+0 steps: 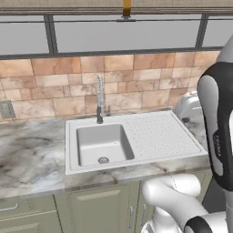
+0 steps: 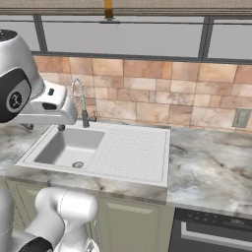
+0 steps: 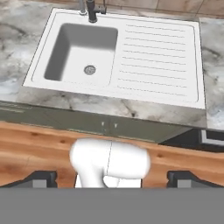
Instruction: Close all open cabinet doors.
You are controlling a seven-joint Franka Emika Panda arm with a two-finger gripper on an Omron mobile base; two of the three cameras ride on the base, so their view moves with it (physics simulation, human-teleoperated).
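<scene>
Risk: doors (image 1: 98,210) under the sink (image 3: 114,54) look shut; an open one may be missed. Jaws spread, empty.

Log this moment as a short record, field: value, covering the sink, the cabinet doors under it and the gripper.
sink: white basin with ribbed drainboard, set in the marble counter
faucet: spring-neck tap behind the basin
cabinet doors: sage doors below the sink look flush with their frame
wall: tan tile backsplash, windows above
gripper: gripper open, high above the counter edge, looking down on the sink; finger tips wide apart
floor: wood planks
</scene>
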